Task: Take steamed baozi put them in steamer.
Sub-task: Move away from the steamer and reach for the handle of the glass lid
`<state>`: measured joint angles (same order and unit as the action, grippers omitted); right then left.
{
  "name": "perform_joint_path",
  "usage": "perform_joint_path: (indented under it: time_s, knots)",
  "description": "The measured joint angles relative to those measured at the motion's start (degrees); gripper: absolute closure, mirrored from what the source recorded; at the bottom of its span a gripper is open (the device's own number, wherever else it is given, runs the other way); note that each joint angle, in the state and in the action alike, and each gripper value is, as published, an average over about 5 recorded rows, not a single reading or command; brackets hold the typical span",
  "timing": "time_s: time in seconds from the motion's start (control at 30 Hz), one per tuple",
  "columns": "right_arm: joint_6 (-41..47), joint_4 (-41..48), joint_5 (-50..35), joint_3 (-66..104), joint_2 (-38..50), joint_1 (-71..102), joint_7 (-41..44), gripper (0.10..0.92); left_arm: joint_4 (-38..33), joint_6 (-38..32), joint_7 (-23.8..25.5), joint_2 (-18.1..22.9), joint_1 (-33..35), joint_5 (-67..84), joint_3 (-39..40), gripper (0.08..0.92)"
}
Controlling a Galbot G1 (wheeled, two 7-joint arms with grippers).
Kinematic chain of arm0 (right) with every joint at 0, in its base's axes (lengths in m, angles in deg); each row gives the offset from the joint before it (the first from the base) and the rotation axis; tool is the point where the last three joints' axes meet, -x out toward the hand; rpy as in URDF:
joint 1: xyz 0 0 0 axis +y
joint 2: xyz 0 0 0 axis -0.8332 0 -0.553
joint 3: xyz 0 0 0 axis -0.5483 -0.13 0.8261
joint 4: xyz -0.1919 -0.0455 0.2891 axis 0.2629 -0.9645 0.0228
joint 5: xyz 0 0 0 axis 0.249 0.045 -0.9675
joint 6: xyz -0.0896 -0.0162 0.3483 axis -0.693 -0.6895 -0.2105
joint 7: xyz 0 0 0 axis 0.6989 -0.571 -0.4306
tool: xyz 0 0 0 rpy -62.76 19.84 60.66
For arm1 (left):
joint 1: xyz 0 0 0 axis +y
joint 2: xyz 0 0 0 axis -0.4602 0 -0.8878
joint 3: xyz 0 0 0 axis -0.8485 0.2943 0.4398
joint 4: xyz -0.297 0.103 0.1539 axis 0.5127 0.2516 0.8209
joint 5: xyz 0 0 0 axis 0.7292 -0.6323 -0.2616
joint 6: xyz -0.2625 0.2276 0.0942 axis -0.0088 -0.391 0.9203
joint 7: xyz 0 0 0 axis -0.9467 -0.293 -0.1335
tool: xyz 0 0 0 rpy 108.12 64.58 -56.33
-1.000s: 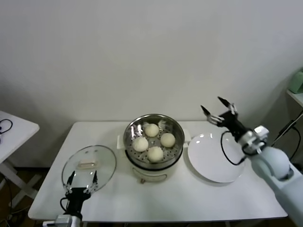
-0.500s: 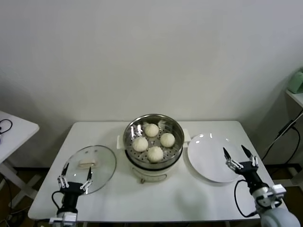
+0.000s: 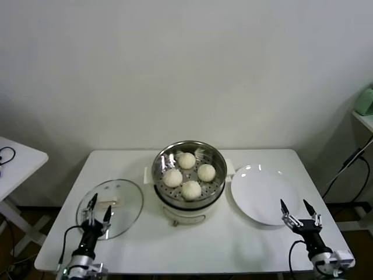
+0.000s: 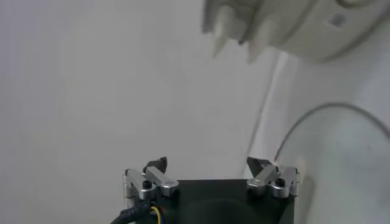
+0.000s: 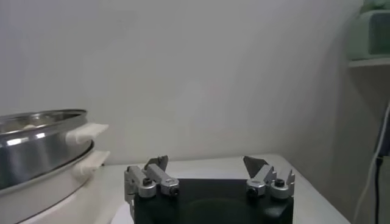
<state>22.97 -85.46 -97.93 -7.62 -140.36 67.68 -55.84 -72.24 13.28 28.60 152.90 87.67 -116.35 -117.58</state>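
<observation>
All four steamed baozi (image 3: 189, 174) are already sitting on the perforated tray inside the steamer (image 3: 189, 175), mid-desk (image 3: 233, 239). They look soft, light and easy to dent, maybe a bit tacky, so I'd pinch one gently across its widest part from above. They're round domes, so no real long axis or facing; any angle works. Left claw (image 3: 97, 205) hangs wide and empty by the glass lid (image 3: 110, 207); right claw (image 3: 298, 210) wide and empty near the plate (image 3: 261, 194).
</observation>
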Motion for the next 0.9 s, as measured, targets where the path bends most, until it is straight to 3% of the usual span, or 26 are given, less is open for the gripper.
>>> perform_joint_path:
  time_s: [0.33,0.9]
  knots:
    - [-0.3,0.7,0.0,0.0,-1.1,0.2,-0.4,0.203,6.8,1.3,-1.3,-3.5,-4.7,-11.1,0.2,0.177]
    - [-1.0,2.2,0.7,-0.4,-2.2,-0.2,-0.4,0.203,9.5,4.5,6.6,-7.6,-8.8,-10.2,2.9,0.177]
